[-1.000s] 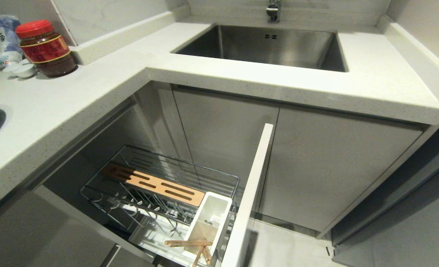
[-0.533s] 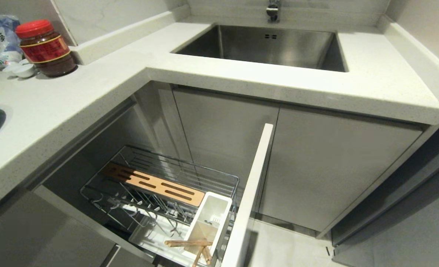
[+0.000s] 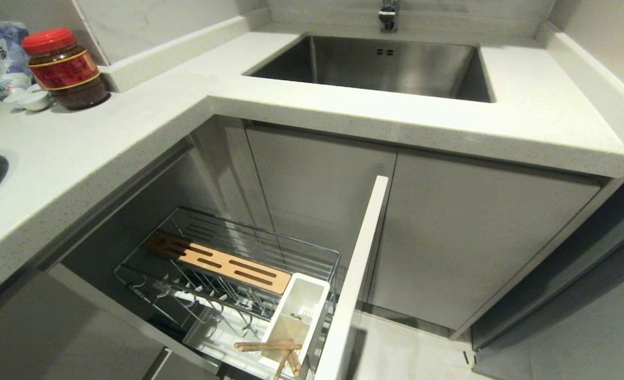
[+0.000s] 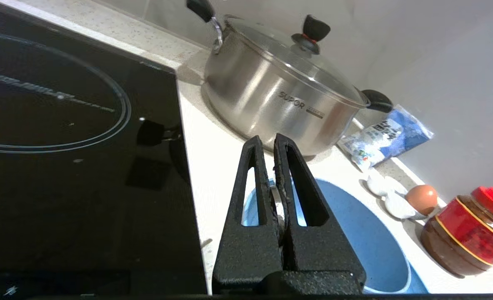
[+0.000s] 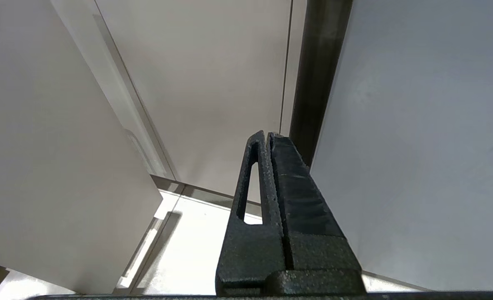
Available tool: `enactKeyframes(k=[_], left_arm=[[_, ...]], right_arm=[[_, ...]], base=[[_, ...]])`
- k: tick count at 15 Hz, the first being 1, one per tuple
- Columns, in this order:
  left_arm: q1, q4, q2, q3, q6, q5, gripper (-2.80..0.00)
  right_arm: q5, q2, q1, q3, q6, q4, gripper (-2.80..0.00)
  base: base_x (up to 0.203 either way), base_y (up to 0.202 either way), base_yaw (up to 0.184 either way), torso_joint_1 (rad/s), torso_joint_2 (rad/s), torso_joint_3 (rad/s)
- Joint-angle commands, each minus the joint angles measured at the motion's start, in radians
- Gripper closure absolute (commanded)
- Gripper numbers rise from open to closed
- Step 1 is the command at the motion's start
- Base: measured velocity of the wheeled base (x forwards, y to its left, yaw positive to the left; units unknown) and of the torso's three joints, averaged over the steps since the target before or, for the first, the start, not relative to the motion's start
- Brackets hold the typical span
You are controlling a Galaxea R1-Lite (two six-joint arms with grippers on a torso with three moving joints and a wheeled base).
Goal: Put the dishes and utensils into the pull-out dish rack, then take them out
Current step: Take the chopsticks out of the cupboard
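A few thin light-wood chopsticks (image 3: 269, 349) lie in the white plastic utensil box (image 3: 297, 312) at the front corner of the pull-out chrome wire dish rack (image 3: 227, 264), just behind its flat white front panel (image 3: 358, 274). A slotted orange-brown wooden bar (image 3: 222, 262) crosses the rack above the upright prongs. Up on the speckled pale stone counter (image 3: 132, 126), the light blue matte oval plate (image 4: 354, 237) sits below the left end effector (image 4: 270, 141), whose black textured fingers are pressed together with a sliver of silver metal showing between them; what it is cannot be told. Beyond the plate stands a brushed steel pot with a glass lid (image 4: 279, 89), beside a glossy black cooktop (image 4: 75, 146). A red-lidded jar (image 3: 64, 68) stands further along the counter. The right end effector (image 5: 268, 137), closed on nothing, hangs before smooth grey cabinet doors (image 5: 208, 83).
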Motion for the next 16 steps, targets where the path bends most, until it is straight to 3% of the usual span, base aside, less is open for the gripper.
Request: enactKeyframes(k=[1,10,16], left_arm=[[-0.008,-0.032,0.013,0.010,-0.005,-0.006,0.00],[-0.024,-0.179,0.057,0.074,-0.003,-0.013,0.00],[-0.026,-0.189,0.104,0.071,-0.002,-0.024,0.00]], right_arm=[[0.000,-0.001,0.000,0.026,0.000,-0.001,0.00],[0.000,-0.001,0.000,0.026,0.000,-0.001,0.00],[0.000,-0.001,0.000,0.026,0.000,0.000,0.00]], base=[[0.000,0.000,0.000,0.000,0.00,0.000],[0.000,0.000,0.000,0.000,0.00,0.000],[0.000,0.000,0.000,0.000,0.00,0.000]])
